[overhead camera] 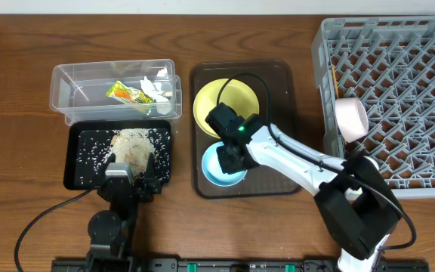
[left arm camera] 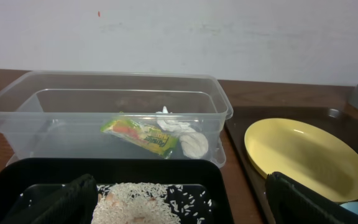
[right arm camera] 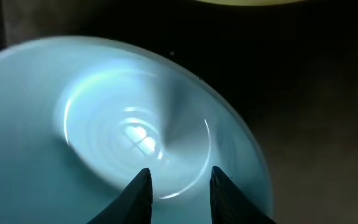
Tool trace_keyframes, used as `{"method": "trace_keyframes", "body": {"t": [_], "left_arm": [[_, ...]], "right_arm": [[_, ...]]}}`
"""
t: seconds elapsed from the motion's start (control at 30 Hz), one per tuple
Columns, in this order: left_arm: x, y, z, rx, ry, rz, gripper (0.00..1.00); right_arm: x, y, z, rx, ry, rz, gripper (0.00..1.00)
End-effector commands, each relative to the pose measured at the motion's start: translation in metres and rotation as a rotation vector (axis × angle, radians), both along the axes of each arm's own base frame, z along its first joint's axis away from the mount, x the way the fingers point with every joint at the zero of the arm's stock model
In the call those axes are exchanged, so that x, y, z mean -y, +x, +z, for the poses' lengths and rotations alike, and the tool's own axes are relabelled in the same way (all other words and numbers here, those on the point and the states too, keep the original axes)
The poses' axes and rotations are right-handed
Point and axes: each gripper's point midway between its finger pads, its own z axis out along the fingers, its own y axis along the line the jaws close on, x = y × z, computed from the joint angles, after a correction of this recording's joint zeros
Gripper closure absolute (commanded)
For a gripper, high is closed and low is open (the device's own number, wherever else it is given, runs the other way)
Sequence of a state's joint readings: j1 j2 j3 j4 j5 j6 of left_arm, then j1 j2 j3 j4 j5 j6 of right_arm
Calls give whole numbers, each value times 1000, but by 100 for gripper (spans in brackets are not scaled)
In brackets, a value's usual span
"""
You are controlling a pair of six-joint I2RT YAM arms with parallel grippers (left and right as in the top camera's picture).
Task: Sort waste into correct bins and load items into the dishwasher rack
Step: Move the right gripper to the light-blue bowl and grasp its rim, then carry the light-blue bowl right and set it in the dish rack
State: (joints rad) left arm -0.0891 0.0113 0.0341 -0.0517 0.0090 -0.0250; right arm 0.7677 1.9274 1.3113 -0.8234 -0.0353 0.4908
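The light blue bowl (overhead camera: 219, 172) sits on the brown serving tray, below the yellow plate (overhead camera: 225, 102). My right gripper (overhead camera: 229, 157) hovers open just over the bowl; in the right wrist view its fingertips (right arm camera: 179, 175) point into the bowl's hollow (right arm camera: 104, 124), holding nothing. The clear tub (overhead camera: 74, 75) holds the snack wrapper (overhead camera: 127, 94) and paper scraps (overhead camera: 155, 87). The black tray (overhead camera: 81, 170) holds the rice heap (overhead camera: 133, 143). My left gripper (overhead camera: 131, 180) is open and empty at the tray's near edge, fingers wide apart over the rice (left arm camera: 142, 199). The chopsticks are not visible.
The grey dishwasher rack (overhead camera: 399, 45) fills the right side. A pale pink bowl or cup (overhead camera: 351, 117) lies on its side at the rack's left edge. The brown serving tray (overhead camera: 278, 174) lies between the bins and the rack. The right arm spans from the front right to the tray.
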Motion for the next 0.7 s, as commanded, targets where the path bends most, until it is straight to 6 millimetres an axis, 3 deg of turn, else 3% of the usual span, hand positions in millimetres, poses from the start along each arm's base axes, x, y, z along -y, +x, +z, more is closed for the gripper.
{"method": "trace_keyframes", "body": {"t": [0.0,0.17,0.3,0.4,0.43,0.67], "left_arm": [[0,0,-18,-41,10,0,11],[0,0,-18,-41,10,0,11],[0,0,-18,-41,10,0,11],[0,0,-18,-41,10,0,11],[0,0,-18,-41,10,0,11],[0,0,-18,-41,10,0,11]], "right_arm": [[-5,9,17,66,35,115,69],[-8,14,60,166,96,172,58],[4,20,78,224,74,123,52],[27,24,67,216,-21,47,55],[31,23,61,201,-34,42,60],[43,7,9,72,-92,17,68]]}}
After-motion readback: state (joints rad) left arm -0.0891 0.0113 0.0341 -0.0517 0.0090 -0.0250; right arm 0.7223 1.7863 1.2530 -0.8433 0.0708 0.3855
